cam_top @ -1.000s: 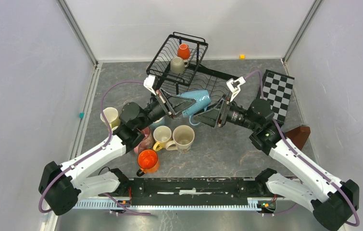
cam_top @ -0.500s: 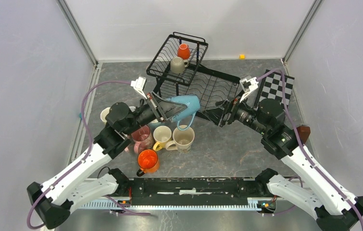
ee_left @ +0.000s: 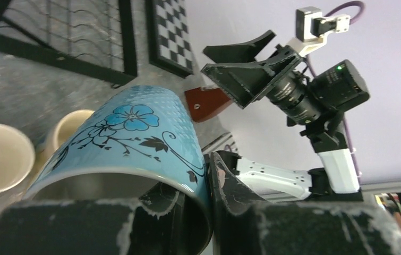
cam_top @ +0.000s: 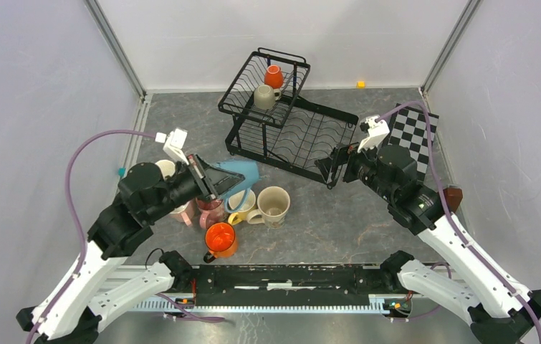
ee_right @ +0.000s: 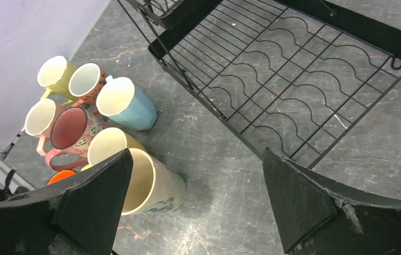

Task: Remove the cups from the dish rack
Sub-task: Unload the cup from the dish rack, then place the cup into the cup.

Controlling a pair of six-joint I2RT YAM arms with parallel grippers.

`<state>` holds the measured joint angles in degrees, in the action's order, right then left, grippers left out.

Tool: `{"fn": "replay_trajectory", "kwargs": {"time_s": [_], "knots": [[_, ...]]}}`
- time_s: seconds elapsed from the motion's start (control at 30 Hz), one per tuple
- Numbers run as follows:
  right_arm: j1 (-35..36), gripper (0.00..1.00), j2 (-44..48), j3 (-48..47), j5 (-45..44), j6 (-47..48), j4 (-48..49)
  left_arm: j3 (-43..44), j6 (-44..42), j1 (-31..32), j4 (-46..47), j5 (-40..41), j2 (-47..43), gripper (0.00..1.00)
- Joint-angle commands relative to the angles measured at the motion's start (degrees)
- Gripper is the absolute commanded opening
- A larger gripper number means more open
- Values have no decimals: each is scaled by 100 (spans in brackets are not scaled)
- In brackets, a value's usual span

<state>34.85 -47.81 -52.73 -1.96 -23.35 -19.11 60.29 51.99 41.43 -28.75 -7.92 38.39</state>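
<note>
Now: blue cup aloft over the pile, two left in the rack

Left gripper (cam_top: 213, 185) is pinching the blue cup (cam_top: 241, 174) by its rim, one finger inside the mouth and one outside, as the left wrist view shows plainly. The cup lies on its side in the air. Its long axis runs from the gripper out toward the rig's right, base leading, above the set-down cups (cam_top: 273, 203) clustered on the table (cam_top: 339, 222). To stand it up, I judge the wrist must tip the base downward and find a bare patch beside the cluster.

Right gripper (cam_top: 328, 166) is spread wide and empty, just off the near right corner of the dish rack (cam_top: 303, 140). The orange cup (cam_top: 274, 75) and beige cup (cam_top: 264, 97) sit in the raised upper basket, farther back and to the left of that gripper. The two grippers are about equally far from them.

Hard to tell: whether the blue cup touches anything below it, and where its handle points. The right wrist view cuts off the basket, so neither racked cup shows there.
</note>
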Motion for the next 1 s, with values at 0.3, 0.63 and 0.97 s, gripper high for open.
{"fn": "replay_trajectory", "kwargs": {"time_s": [0.3,0.63,0.97], "knots": [[0,98,-109,65,-407,387,110,1011,-683,-21,-2338,1310,173,2],[3,98,-144,167,-710,586,-102,1148,-854,-21,-2517,898,798,2],[-18,98,-289,233,-1198,713,-436,1961,-1262,227,-2808,540,1984,2]]}}
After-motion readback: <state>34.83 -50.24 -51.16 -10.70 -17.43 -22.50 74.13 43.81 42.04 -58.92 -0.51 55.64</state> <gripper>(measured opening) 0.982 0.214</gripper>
